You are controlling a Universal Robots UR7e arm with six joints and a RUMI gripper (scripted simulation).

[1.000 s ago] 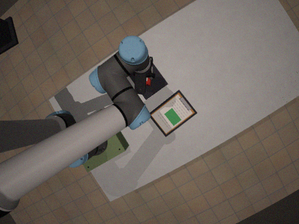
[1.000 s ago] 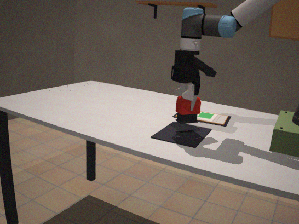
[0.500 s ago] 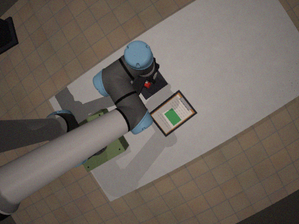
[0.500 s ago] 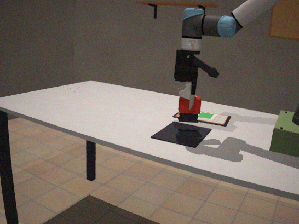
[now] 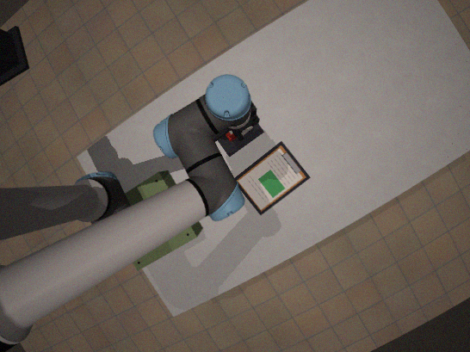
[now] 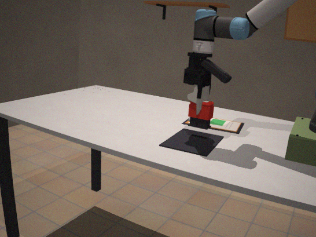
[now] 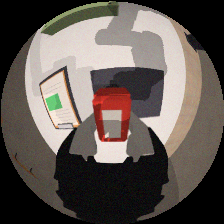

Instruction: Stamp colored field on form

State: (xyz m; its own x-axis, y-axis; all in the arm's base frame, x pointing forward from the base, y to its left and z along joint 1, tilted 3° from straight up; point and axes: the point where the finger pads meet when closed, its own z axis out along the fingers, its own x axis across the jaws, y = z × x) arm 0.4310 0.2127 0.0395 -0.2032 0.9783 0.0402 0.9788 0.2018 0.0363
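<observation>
The big white counter (image 6: 87, 113) holds a flat dark square mat (image 6: 176, 143) and, just beside it, an orange clipboard form (image 5: 296, 181) with a green field (image 5: 271, 183). The tool (image 6: 199, 106) is squeezed partway shut on the red block stamp (image 6: 206, 110), held upright in the air above the mat. The green field lies off to the side, past the mat's edge.

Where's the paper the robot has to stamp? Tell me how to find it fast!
Look at the big white table, near the robot's green base block. Beside the flat black mat lies a clipboard with an orange edge, holding the form. It is the only thing with a bright green square on it; the red stamp held in the gripper hangs above the mat.
</observation>
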